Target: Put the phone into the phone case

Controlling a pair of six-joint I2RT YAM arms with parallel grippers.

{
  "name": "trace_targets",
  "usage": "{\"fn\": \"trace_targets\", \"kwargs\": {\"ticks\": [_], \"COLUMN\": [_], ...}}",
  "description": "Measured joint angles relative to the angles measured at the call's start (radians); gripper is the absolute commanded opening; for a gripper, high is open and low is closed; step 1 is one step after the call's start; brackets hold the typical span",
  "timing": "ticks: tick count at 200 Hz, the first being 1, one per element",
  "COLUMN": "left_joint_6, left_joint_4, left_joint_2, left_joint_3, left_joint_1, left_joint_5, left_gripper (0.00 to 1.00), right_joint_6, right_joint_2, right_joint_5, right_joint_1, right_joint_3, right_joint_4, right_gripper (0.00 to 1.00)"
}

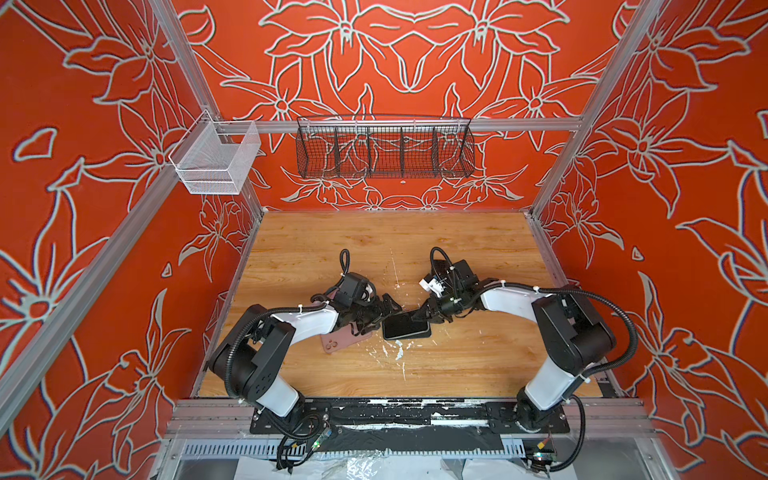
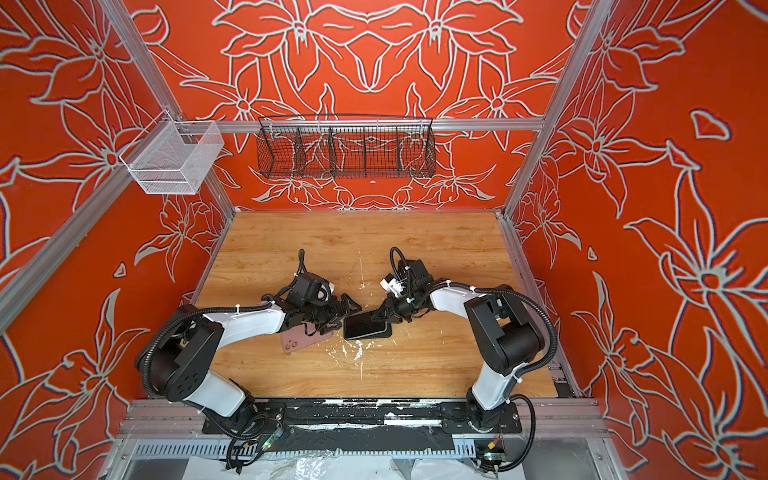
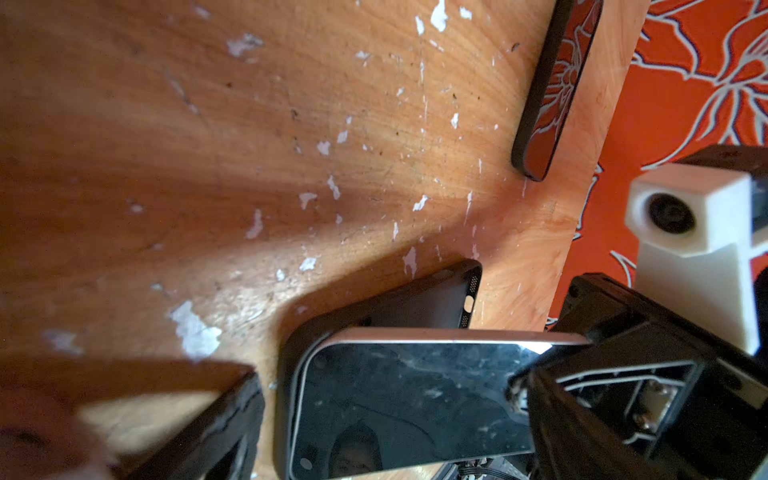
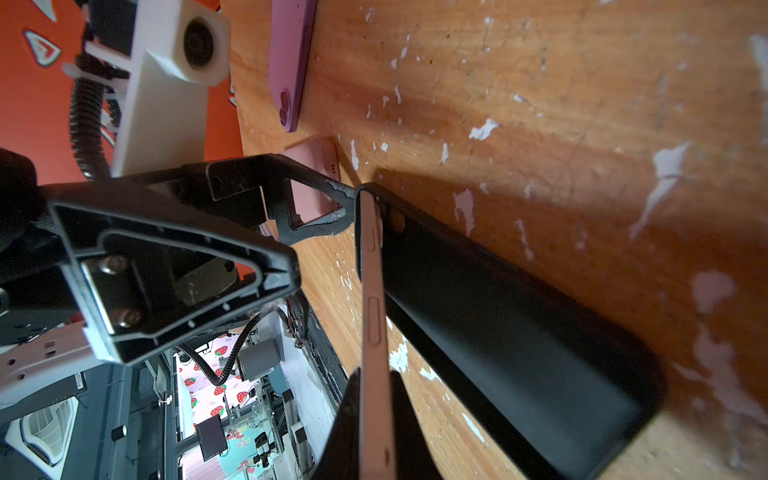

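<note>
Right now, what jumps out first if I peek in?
The bright red flower walls all around. In the middle of the wooden table, the right end effector pinches a phone, tilted over a black case; the left end effector stands open beside it.

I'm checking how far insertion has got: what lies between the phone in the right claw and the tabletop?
The black case, lying open on the table; the phone tilts over it, not yet flat. The right wrist view shows it.

Phone [image 3: 407, 399] askew in black case [image 3: 436, 299] on table [image 3: 166, 145]
</note>
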Motion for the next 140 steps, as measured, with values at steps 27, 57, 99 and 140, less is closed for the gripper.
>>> {"fn": "trace_targets", "kwargs": {"ticks": [27, 57, 99, 140], "left_joint_6": [-0.003, -0.005, -0.011, -0.012], "left_joint_4": [0.018, 0.03, 0.033, 0.035], "left_joint_2": [0.008, 0.014, 0.017, 0.019], "left_joint_3": [0.0, 0.0, 0.0, 0.0], "left_joint_1": [0.0, 0.0, 0.005, 0.006], "left_joint_5": [0.005, 0.012, 0.02, 0.023], "left_gripper": [0.97, 0.97, 0.97, 0.97], "right_joint_6": [-0.005, -0.008, -0.013, -0.019], "right_joint_2": [0.014, 0.024, 0.041, 0.072], "right_joint_5": [-0.006, -0.008, 0.006, 0.055], "right_joint_1": [0.0, 0.0, -0.002, -0.002], "right_joint_3": [0.006, 0.013, 0.017, 0.01], "right_joint_4": [0.001, -0.003, -0.011, -0.013], "right_gripper": [0.03, 0.08, 0.17, 0.24]}}
